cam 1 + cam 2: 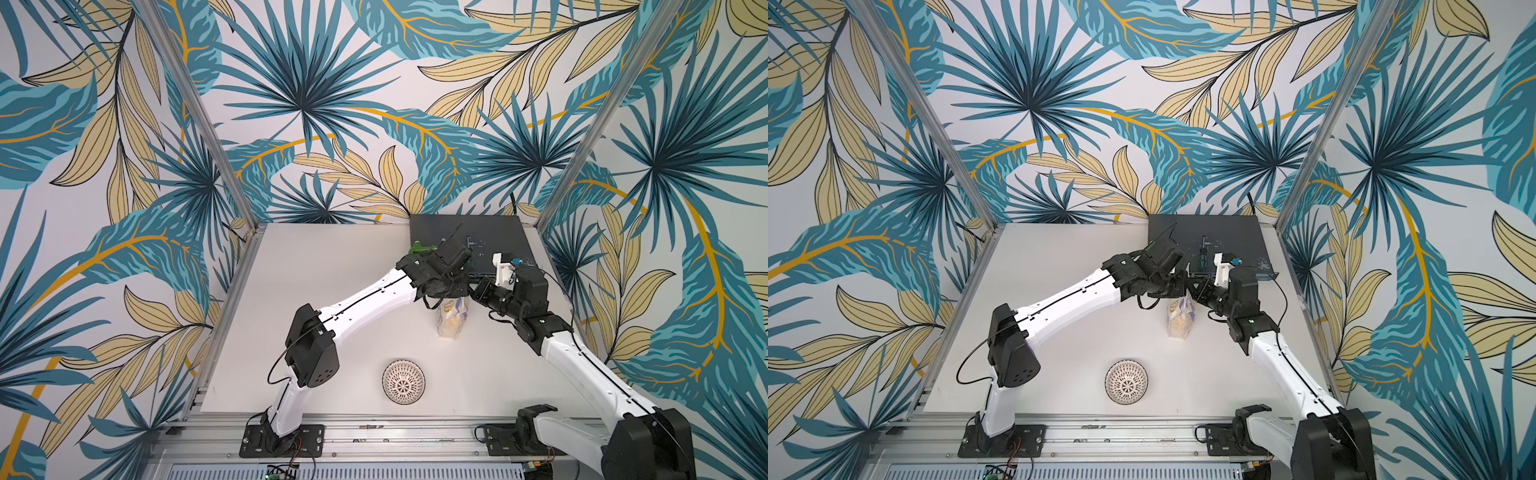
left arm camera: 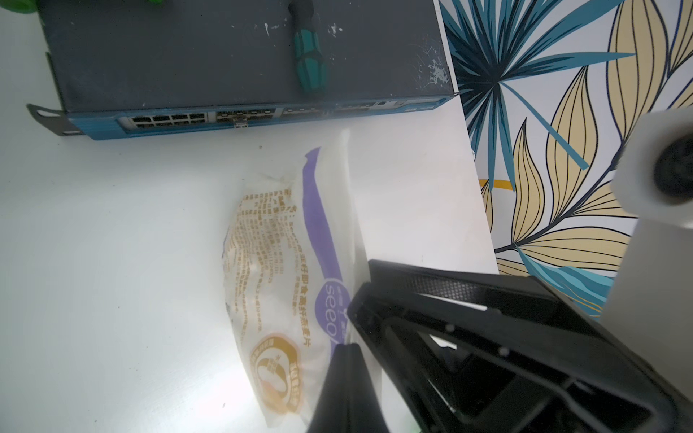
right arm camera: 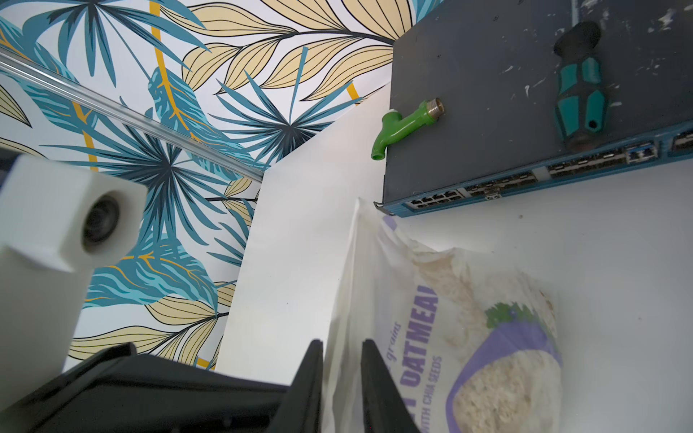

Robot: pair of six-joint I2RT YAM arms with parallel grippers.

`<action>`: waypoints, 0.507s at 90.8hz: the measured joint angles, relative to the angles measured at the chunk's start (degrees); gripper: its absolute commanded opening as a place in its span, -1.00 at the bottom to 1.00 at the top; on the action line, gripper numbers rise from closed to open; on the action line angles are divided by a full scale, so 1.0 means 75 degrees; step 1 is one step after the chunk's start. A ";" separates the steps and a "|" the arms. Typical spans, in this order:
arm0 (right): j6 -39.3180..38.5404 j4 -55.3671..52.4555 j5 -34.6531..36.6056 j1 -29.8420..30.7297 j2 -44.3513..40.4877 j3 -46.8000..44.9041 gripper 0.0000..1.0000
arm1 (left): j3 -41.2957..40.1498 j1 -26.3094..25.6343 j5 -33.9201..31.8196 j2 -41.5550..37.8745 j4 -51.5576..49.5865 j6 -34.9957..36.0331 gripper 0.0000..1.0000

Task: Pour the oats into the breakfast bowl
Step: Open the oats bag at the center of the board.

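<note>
Right wrist view: the right pincer (image 3: 341,345), slightly spread, straddles the top edge of the oats pouch (image 3: 468,337) standing beneath it. The left pincer (image 2: 347,348) pinches that edge just beside. This looks like the opening step, so next it should clamp and pull apart. The breakfast bowl (image 1: 403,381) sits well apart from both.

The surface (image 1: 332,270) carries one pouch of oats (image 1: 452,320), one breakfast bowl (image 1: 403,381) and one network switch (image 1: 494,232) at its far right corner. On the switch lie one screwdriver (image 2: 309,63) and one green tap fitting (image 3: 403,127).
</note>
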 measured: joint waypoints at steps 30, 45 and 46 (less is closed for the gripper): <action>0.0003 0.0000 0.0082 0.0003 -0.0003 -0.0009 -0.56 | -0.0020 0.0000 -0.0012 0.0000 0.0006 0.0000 -1.00; 0.0009 0.0015 0.0114 0.0006 -0.0064 -0.0073 -0.56 | -0.0020 0.0000 -0.0023 0.0000 0.0003 0.0000 -1.00; 0.0009 0.0015 0.0117 0.0003 -0.0073 -0.0076 -0.56 | -0.0020 0.0000 -0.0023 0.0000 0.0003 0.0000 -1.00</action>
